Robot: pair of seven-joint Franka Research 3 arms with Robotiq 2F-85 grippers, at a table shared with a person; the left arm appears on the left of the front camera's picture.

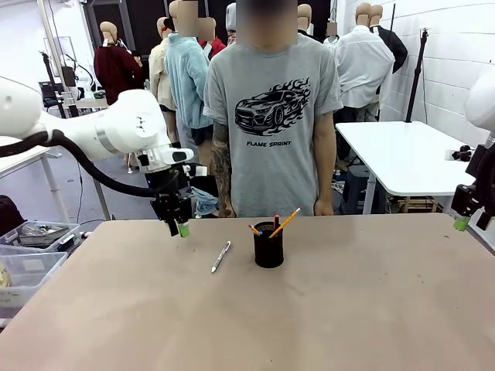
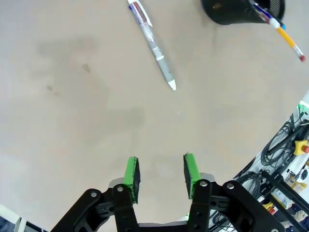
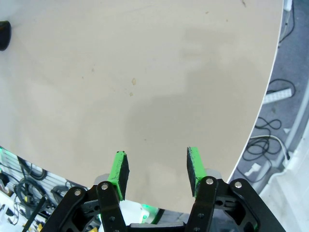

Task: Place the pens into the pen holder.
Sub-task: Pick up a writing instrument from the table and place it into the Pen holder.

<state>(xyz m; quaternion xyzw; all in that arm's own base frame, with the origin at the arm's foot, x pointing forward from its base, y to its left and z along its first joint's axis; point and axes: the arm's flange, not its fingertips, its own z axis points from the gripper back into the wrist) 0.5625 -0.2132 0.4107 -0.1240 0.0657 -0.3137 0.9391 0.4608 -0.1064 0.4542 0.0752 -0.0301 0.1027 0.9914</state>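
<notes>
The left gripper (image 1: 177, 226), black with green pads, hangs above the far left part of the tan worktop (image 1: 325, 309), near the far edge; its jaws stand partly apart with nothing between them. In the left wrist view its two green pads (image 2: 132, 172) frame bare tabletop, and no object touches them.

The right gripper (image 1: 472, 219) sits at the far right edge of the worktop, just over the rim. In the right wrist view the right gripper (image 3: 157, 166) shows its jaws parted to a moderate gap, empty, with the worktop's curved edge running down the right side of the picture.

The small black wire-mesh cylindrical pen holder (image 1: 268, 245) stands upright near the middle of the worktop, toward the far edge. A yellow-orange pencil (image 1: 286, 222) leans out of it to the right, and a red-topped stick and a short orange one also rise from it.

A silver-white pen with a white clip (image 1: 221, 256) lies flat on the worktop just to the left of the holder, apart from it, slanting from near left to far right. It lies between the left gripper and the holder, clear of both.

A person in a grey printed T-shirt (image 1: 271, 116) stands at the far edge, arms down.
</notes>
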